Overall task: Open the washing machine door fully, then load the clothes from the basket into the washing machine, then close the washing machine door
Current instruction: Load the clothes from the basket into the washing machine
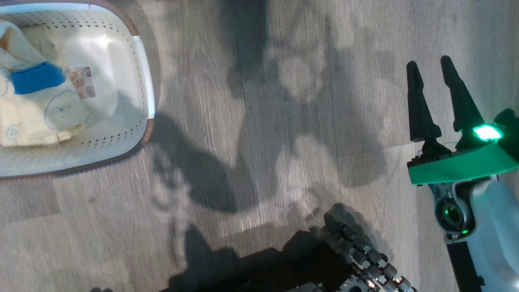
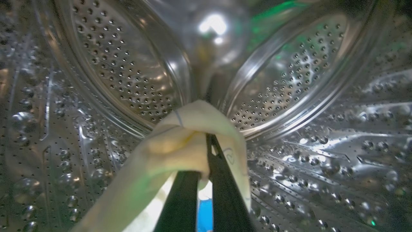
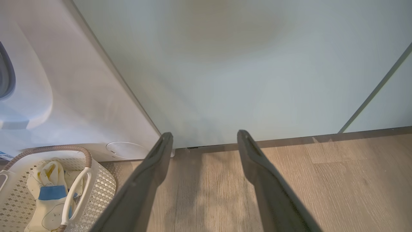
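Observation:
My left gripper [image 2: 206, 145] is deep inside the washing machine's perforated steel drum [image 2: 128, 74], shut on a pale yellow garment [image 2: 173, 151] that drapes over its fingers. The cream basket [image 1: 140, 81] stands on the floor at the upper left of the head view, with more pale yellow clothes [image 1: 36, 105] in it, one with a bright blue patch. My right gripper [image 1: 434, 73] hangs open over bare floor at the right, empty. In the right wrist view the open gripper [image 3: 204, 137] points at a cabinet, with the basket [image 3: 96, 190] and the white washing machine [image 3: 80, 96] at left.
Pale green cabinet doors [image 3: 241, 64] stand to the right of the washer. Grey wood floor [image 1: 263, 121] lies between the basket and my right arm. My wheeled base [image 1: 357, 251] shows at the bottom of the head view.

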Robot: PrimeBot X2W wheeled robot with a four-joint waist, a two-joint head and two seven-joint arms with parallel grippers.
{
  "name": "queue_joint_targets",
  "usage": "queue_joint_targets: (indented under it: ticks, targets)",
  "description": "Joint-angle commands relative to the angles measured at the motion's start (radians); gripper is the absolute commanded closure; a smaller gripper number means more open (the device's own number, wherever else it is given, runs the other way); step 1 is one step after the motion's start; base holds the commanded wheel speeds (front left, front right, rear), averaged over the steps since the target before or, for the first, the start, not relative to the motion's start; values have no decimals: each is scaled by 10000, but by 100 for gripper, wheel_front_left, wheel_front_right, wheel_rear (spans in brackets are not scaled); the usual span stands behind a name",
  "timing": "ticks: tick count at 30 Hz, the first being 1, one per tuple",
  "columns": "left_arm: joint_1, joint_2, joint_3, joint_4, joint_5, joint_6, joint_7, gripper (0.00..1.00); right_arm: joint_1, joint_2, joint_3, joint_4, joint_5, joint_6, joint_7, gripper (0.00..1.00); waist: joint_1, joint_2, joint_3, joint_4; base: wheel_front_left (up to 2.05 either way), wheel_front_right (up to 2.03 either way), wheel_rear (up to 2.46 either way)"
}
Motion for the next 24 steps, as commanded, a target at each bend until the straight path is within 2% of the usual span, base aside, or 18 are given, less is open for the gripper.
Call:
queue_joint_targets:
  ticks: [1,3,7,8,10,11,19,24]
  targets:
    - [-497,216,236,-109,63,73,-104,100,104,-12,112,-221,37,44,-94,0,0,0,19,-18,0,0,0]
    - [-566,145,343,111,19,81,-183,100,111,-11,84,-223,20,44,-94,0,0,0,24,-30,0,0,0]
    - [-401,-2,171,781,2,-272,95,100,152,-9,101,-218,-16,44,-94,0,0,0,-15,-72,0,0,0]
    - [-359,-72,170,935,-67,-352,245,95,161,-9,95,-217,-25,44,-94,0,0,0,-22,-66,0,0,0]
    - [-260,-236,110,1157,-151,-500,586,17,185,-8,58,-214,-46,44,-94,0,0,0,-51,-27,0,0,0]
    - [-182,-325,83,1243,-208,-572,794,0,202,-8,36,-211,-54,44,-94,0,0,0,-85,1,0,0,0]
    - [968,-651,-33,1555,-788,-871,1972,0,383,-76,49,-102,-93,44,-94,0,0,0,-864,289,0,0,0]
    - [2225,-646,-107,1005,-1239,-896,1733,0,709,-130,-79,-2,-122,44,-94,0,0,0,-1688,440,0,0,0]
